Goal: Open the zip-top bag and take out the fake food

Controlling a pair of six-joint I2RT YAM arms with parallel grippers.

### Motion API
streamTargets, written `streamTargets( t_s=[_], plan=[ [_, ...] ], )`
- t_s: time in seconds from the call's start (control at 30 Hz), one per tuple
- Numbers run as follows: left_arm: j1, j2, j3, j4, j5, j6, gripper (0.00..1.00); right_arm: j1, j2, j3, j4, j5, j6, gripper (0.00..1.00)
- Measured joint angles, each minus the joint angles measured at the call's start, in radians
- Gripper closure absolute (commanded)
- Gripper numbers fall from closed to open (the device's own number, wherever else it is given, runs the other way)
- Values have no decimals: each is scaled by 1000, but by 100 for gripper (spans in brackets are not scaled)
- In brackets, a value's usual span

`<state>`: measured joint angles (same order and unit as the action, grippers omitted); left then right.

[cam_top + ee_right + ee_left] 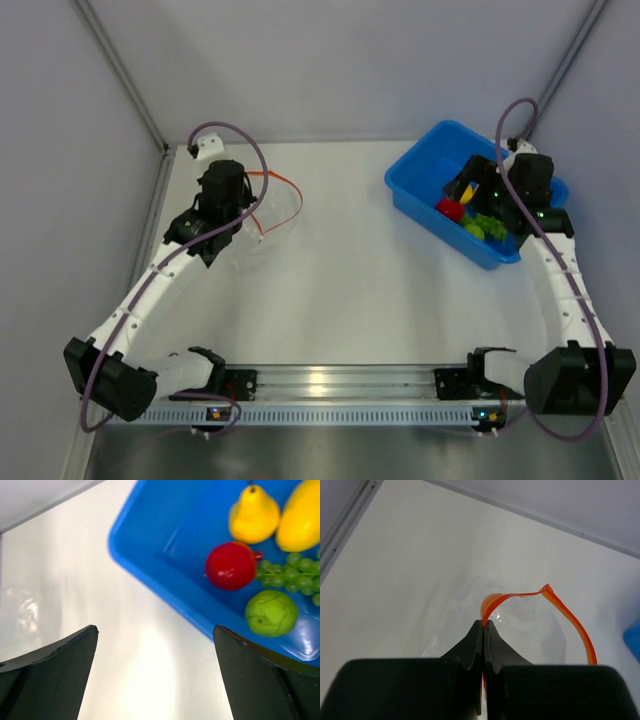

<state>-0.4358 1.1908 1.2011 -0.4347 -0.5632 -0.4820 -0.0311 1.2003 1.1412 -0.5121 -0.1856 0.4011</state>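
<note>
Around: blue bin (420, 165) upper right, fruit (231, 566) lying inside, pears, apple, grapes | Left gripper (484, 625): pressed together, pinching orange strip (570, 620) of bag (275, 215), upper left | Right gripper (155, 628): spread wide, empty, above the bin's edge | Unclear: right pear (302, 517) cut off by the frame, clear plastic hard to trace
</note>
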Motion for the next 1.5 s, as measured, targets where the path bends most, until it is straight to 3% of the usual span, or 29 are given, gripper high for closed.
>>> streamTargets(
  t_s=[0.2, 0.3, 0.4, 0.43, 0.6, 0.63, 0.67, 0.83, 1.0, 1.23, 1.5],
  plan=[
    [-2, 90, 36, 1, -3, 13, 98, 0, -230, -111, 26, -154, 50, 1],
    [-11, 172, 40, 0, 25, 8, 91, 0, -348, -134, 23, -186, 56, 1],
    [-23, 247, 44, 3, 98, -2, 72, 0, -427, -132, 24, -214, 55, 0],
    [-24, 266, 44, 10, 130, -8, 62, 0, -444, -131, 22, -222, 54, 1],
    [-31, 333, 63, 32, 257, -22, 42, 0, -459, -126, -13, -235, 47, 1],
    [-31, 341, 77, 32, 269, -24, 10, 0, -460, -126, -19, -235, 44, 1],
    [-31, 348, 88, 36, 282, -16, 2, 0, -460, -126, -31, -229, 39, 1],
    [-31, 340, 120, 58, 316, -24, 2, 0, -475, -124, -103, -144, -14, 1],
    [-31, 242, 111, 61, 328, -23, 2, 40, -473, -83, -156, 51, -83, 1],
    [-29, -158, -64, 76, 256, -2, 2, 244, -496, -82, -164, 391, -191, 1],
    [-29, -437, -123, -45, 134, 124, 2, 296, -605, -134, -163, 515, -243, 1]
  ],
)
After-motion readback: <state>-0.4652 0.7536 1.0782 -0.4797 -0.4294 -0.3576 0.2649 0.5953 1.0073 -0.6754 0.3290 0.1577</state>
